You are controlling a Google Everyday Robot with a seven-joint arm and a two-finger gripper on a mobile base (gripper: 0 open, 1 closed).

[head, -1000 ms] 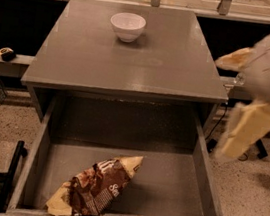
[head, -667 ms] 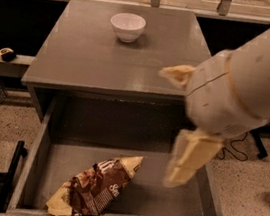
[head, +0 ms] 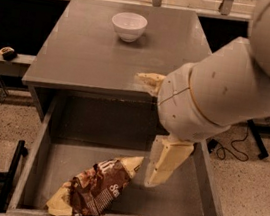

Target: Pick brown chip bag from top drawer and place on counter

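Note:
The brown chip bag (head: 97, 188) lies crinkled on the floor of the open top drawer (head: 177, 199), at its front left, with one cream end pointing toward the middle. My gripper (head: 144, 129) is open and empty and hangs over the drawer's middle right. Its lower finger (head: 165, 160) reaches down just right of the bag's upper end, apart from it. Its upper finger (head: 149, 81) is over the front edge of the counter (head: 82, 56). My large white arm covers the drawer's right back corner and the counter's right front.
A white bowl (head: 129, 26) stands at the back middle of the counter. A small dark object (head: 7, 52) rests on a ledge to the left. A black frame (head: 10, 172) stands beside the drawer's left wall. Cables (head: 230, 149) lie on the speckled floor at right.
My arm has swung left from beside the cabinet's right side to over the open drawer, bringing the gripper close to the bag. The bag and bowl have not moved.

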